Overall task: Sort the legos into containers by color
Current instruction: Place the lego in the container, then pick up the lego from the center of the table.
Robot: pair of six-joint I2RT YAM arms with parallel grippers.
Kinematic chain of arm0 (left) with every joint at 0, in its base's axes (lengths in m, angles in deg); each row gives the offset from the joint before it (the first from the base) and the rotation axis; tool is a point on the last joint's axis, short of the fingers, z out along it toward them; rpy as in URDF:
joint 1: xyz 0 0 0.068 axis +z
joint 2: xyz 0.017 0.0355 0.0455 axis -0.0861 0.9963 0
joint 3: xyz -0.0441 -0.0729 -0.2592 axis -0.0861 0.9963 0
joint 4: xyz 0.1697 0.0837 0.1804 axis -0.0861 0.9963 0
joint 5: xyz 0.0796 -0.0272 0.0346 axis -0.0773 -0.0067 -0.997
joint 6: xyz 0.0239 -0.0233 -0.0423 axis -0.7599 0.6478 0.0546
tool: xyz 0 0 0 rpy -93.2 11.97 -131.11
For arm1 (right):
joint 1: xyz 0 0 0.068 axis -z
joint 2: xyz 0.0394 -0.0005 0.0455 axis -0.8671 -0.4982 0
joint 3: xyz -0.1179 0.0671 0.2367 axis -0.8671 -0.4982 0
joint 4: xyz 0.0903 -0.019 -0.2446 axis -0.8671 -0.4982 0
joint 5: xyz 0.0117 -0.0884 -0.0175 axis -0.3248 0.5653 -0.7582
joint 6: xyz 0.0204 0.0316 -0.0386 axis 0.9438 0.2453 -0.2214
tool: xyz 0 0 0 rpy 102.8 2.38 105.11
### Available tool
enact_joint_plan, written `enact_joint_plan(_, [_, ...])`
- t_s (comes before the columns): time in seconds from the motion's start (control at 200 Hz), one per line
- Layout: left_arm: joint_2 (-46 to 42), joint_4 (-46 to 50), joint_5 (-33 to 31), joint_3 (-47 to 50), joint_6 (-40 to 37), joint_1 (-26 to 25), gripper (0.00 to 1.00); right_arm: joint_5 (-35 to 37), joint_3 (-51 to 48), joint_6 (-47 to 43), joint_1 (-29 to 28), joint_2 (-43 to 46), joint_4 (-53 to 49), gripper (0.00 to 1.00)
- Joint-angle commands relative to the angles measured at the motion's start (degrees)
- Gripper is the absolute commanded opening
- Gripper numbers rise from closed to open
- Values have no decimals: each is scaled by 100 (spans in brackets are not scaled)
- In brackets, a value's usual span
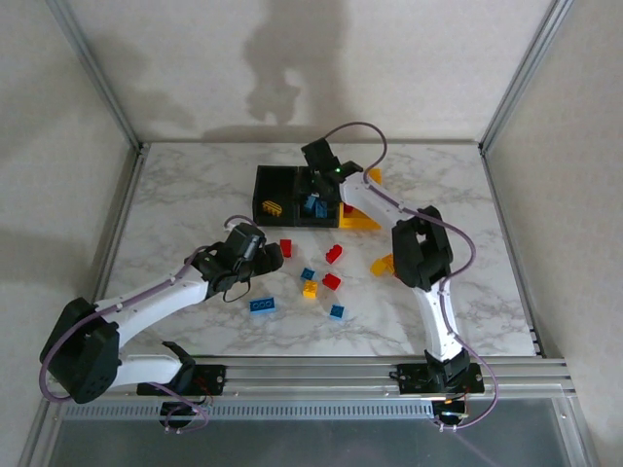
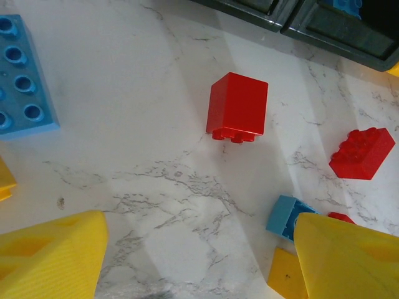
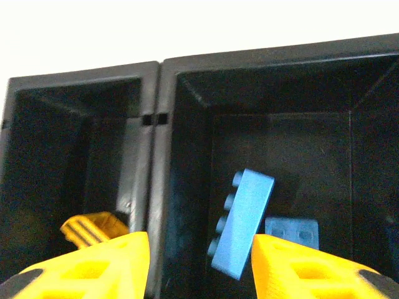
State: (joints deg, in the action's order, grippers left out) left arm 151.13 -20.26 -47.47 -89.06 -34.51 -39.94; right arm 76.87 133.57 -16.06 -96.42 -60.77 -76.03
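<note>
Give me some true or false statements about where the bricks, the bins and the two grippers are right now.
1. A yellow brick lies in the left black bin. True.
2. The left gripper is open over a red brick on the table. True.
3. The right gripper is down among the loose bricks on the table. False: it is at the middle black bin.
4. The blue brick in the middle black bin lies flat. False: it stands tilted.
5. Only red bricks lie on the table. False: a long blue brick lies there too.
</note>
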Motion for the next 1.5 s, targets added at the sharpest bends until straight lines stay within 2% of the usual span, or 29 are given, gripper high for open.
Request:
enact_joint_plan(0.0, [-101, 184, -264, -231, -9, 89, 79, 359, -659, -233, -242, 792, 320, 47])
enact_joint_plan(0.23, [27, 417, -425, -513, -94, 238, 76, 92, -2724, -341, -320, 2244, 1113, 47])
enact_joint_plan(0.285, [81, 497, -495, -567, -113, 304, 75, 33, -3090, -383, -491, 2527, 1224, 47])
enact_joint_plan(0.586, [402, 721, -733, -895, -289, 676, 75, -61, -4313, -397, -786, 3349, 1398, 47])
enact_joint_plan(0.761, [515, 712, -673, -900, -289, 784, 75, -283, -4533, -431, -984, 3511, 1532, 47])
enact_joint_plan(1.011, [291, 592, -437, -658, -298, 784, 75, 63, -4480, -332, -1240, 3221, 918, 50])
enact_joint_plan(1.252, [39, 410, -57, -247, -316, 776, 75, -31, -5006, -77, -1336, 3581, 679, 52])
enact_joint_plan(1.497, [-18, 310, 76, -41, -316, 771, 75, -287, -4704, 389, -1580, 2928, 619, 56])
